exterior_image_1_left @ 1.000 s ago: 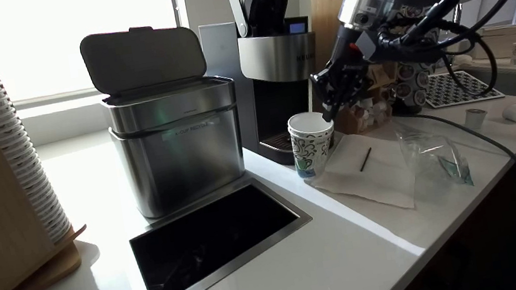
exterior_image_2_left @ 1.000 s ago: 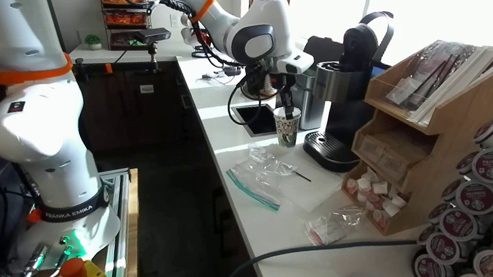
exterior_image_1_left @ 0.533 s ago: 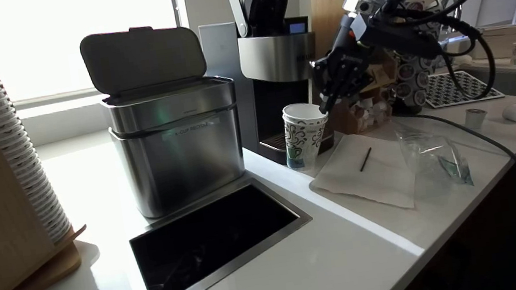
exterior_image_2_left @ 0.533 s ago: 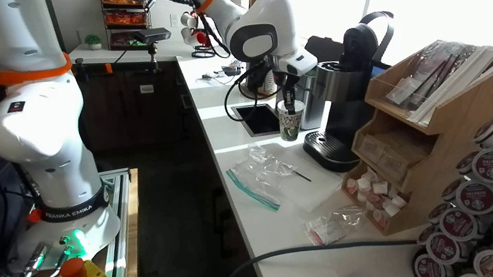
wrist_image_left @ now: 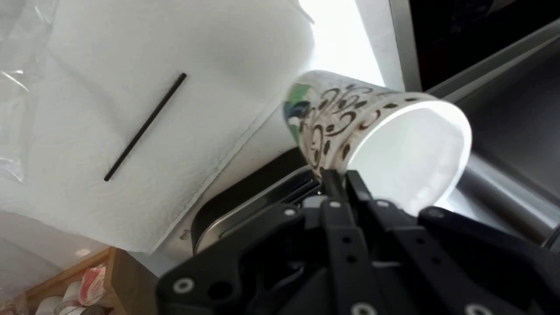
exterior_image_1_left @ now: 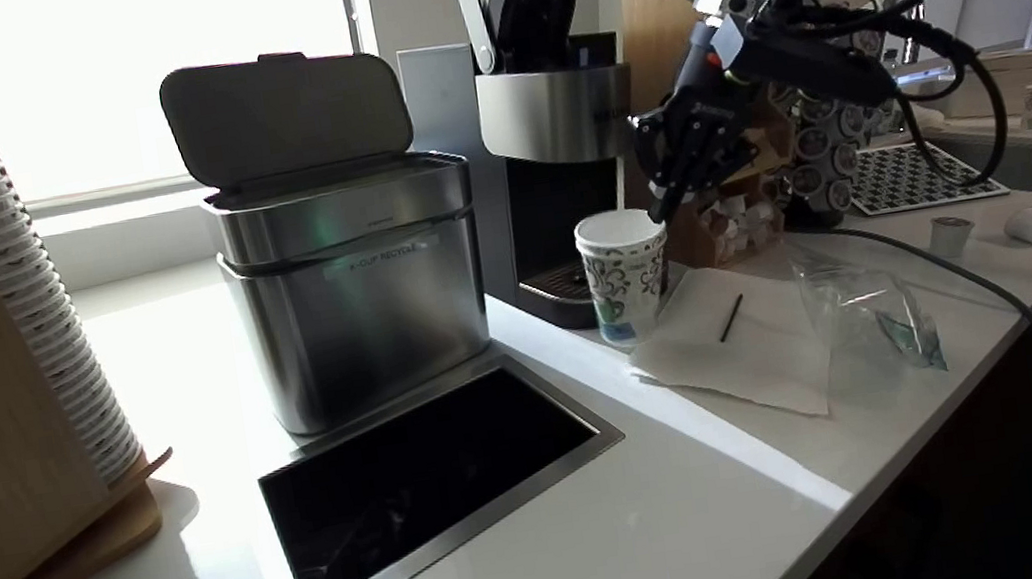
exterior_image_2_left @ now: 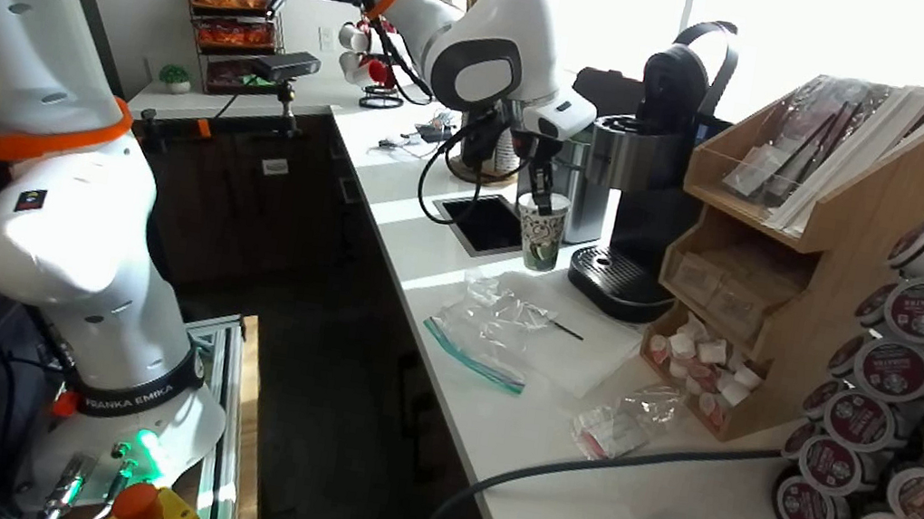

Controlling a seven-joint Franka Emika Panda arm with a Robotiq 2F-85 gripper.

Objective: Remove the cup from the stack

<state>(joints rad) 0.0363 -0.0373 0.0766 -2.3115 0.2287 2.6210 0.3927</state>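
The pincer [wrist_image_left: 341, 174] is narrow, pinching the paper wall at the rim of the stack of paper cups [exterior_image_1_left: 625, 276], one tip outside and one inside the mouth; whether it has only the inner paper cup [exterior_image_1_left: 621, 228] or catches the outer paper cup [exterior_image_1_left: 622, 310] too, I cannot tell. In an exterior view the stack sits close to upright, right of the K-Cup recycle bin [exterior_image_1_left: 369, 320], just near of the coffee maker [exterior_image_1_left: 557, 117] and left of the paper towel [exterior_image_1_left: 724, 371]; its doubled rim says the two are not yet parted. Nothing braces the outer one, so a plain lift will probably bring both. Best to pinch the inner wall alone, firmly enough not to slip yet short of creasing the paper, then pull straight along the taper with small side-to-side rocking so the nest loosens. Keep the base low over the bench [exterior_image_1_left: 670, 520], well right of the sunken opening [exterior_image_1_left: 455, 535], so that whatever drops free lands upright.
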